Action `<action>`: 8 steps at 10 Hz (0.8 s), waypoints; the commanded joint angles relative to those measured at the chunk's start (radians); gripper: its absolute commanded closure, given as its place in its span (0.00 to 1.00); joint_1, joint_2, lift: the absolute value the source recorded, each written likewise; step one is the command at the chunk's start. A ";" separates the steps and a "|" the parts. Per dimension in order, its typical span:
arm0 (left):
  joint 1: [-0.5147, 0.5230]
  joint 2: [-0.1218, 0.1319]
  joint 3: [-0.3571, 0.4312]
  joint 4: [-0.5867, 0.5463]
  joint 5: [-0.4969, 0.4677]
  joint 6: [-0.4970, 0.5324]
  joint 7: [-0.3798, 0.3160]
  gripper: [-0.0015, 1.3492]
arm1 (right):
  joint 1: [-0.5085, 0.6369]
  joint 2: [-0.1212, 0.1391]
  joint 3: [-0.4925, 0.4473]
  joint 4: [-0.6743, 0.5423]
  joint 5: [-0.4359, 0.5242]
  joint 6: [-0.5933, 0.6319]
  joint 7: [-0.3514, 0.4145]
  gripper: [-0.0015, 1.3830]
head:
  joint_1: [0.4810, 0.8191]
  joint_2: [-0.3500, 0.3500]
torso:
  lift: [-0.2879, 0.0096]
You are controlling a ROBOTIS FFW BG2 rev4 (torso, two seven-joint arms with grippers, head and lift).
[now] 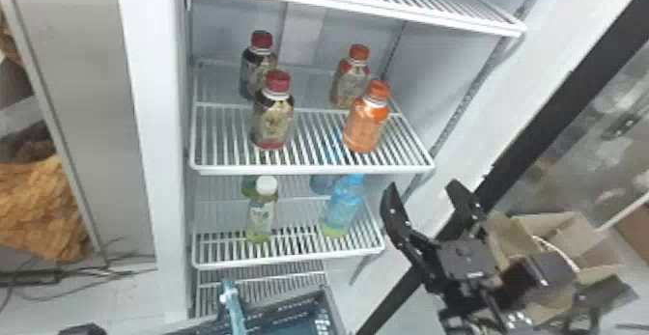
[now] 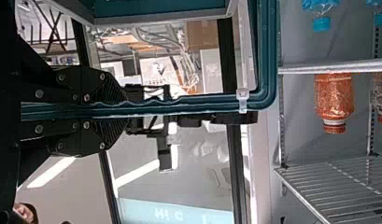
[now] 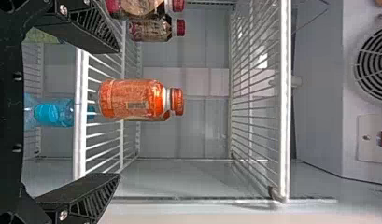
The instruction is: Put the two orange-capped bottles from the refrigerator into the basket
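Two orange-capped bottles stand on the middle shelf's right side, the front one point(image 1: 366, 119) ahead of the rear one point(image 1: 349, 83). My right gripper point(image 1: 426, 195) is open, lower right of them, outside the shelf. In the right wrist view the front orange bottle point(image 3: 132, 99) appears beyond the open right gripper point(image 3: 117, 112), between its fingers but farther off, with the rear bottle mostly behind it. At the head view's bottom left is part of my left gripper point(image 1: 82, 329). In the left wrist view my left gripper point(image 2: 115, 108) is shut on the rim of the teal basket point(image 2: 268, 51); the basket point(image 1: 333, 305) is low before the refrigerator.
Two red-capped bottles point(image 1: 273, 117) share the middle shelf point(image 1: 309, 169), on its left. Below stand a white-capped bottle point(image 1: 262, 216) and blue bottles point(image 1: 344, 203). An upper shelf point(image 1: 357, 3) hangs overhead. A cardboard box point(image 1: 555, 228) lies behind the right arm.
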 commanded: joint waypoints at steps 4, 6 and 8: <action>0.008 -0.002 0.006 0.000 0.001 0.000 0.000 0.89 | -0.169 -0.011 0.013 0.147 0.017 0.011 0.016 0.08 | 0.63 0.00 | 0.83; 0.005 -0.002 0.004 0.000 0.001 0.000 0.000 0.89 | -0.235 -0.022 0.029 0.194 0.023 0.011 0.019 0.08 | 0.63 0.00 | 0.83; 0.008 -0.002 0.004 0.000 0.001 -0.003 0.000 0.89 | -0.296 -0.028 0.043 0.257 0.025 -0.001 0.019 0.08 | 0.63 0.00 | 0.83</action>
